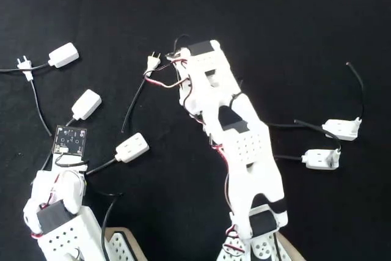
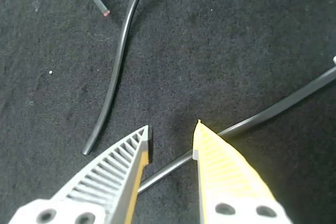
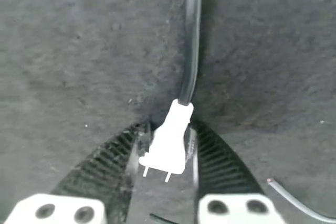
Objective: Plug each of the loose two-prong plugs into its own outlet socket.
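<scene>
The right end effector [image 3: 168, 127] is partly open around a white plug [image 3: 169, 148], with a finger on each side. The prongs point back toward the wrist, and the plug's lead [image 3: 191, 35] runs straight ahead over the black worktop [image 3: 68, 51]. From above, the nearest socket [image 1: 132, 147] lies behind and to the left of this end effector, with two more farther left. The left end effector [image 2: 170, 129] is open, its fingertips apart over a straight cable [image 2: 262, 114] that crosses the gap between them. A curved cable [image 2: 118, 61] lies just ahead of it.
</scene>
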`<state>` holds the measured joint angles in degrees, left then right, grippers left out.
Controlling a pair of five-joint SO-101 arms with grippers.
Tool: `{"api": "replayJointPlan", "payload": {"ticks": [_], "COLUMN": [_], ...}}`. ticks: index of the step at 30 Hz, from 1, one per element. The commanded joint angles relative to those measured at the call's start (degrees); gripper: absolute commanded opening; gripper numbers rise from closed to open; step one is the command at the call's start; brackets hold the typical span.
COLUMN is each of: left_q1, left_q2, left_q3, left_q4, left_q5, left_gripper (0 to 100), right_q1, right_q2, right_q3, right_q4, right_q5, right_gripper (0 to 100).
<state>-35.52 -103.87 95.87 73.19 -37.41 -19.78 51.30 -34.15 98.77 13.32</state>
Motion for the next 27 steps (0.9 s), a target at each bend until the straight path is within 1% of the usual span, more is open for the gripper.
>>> {"api": "replayJointPlan", "payload": {"ticks": [1, 4, 6, 10, 16, 21, 27], "left_q1": [0.4, 0.4, 0.4, 0.4, 0.4, 0.4, 0.4], "left_q2": [-0.53, -0.53, -0.53, -0.53, -0.53, -0.53, -0.53], "left_q3": [0.31, 0.31, 0.31, 0.31, 0.31, 0.31, 0.31], "left_q4": [0.26, 0.26, 0.26, 0.26, 0.18, 0.18, 0.18], "left_q5": [-0.62, -0.62, -0.62, -0.62, -0.62, -0.62, -0.62], "left_gripper": [14, 14, 14, 14, 14, 14, 14], "right_q1": [-0.44, -0.88, -0.79, -0.26, 1.85, 4.57, 7.3], "right_q2": [1.27, 0.48, -1.27, -7.87, -17.36, -17.19, -14.64], "right_q3": [-0.84, -0.75, -0.75, 1.01, 12.18, 16.75, 14.37], "right_q4": [2.37, 2.37, 2.37, 2.37, 1.49, -4.84, -7.47], "right_q5": [-0.18, -0.18, -0.18, -0.18, 0.0, 2.81, 3.6], "right_gripper": [23.3, 35.7, 38.5, 35.0, 25.0, 23.0, 22.7]}}
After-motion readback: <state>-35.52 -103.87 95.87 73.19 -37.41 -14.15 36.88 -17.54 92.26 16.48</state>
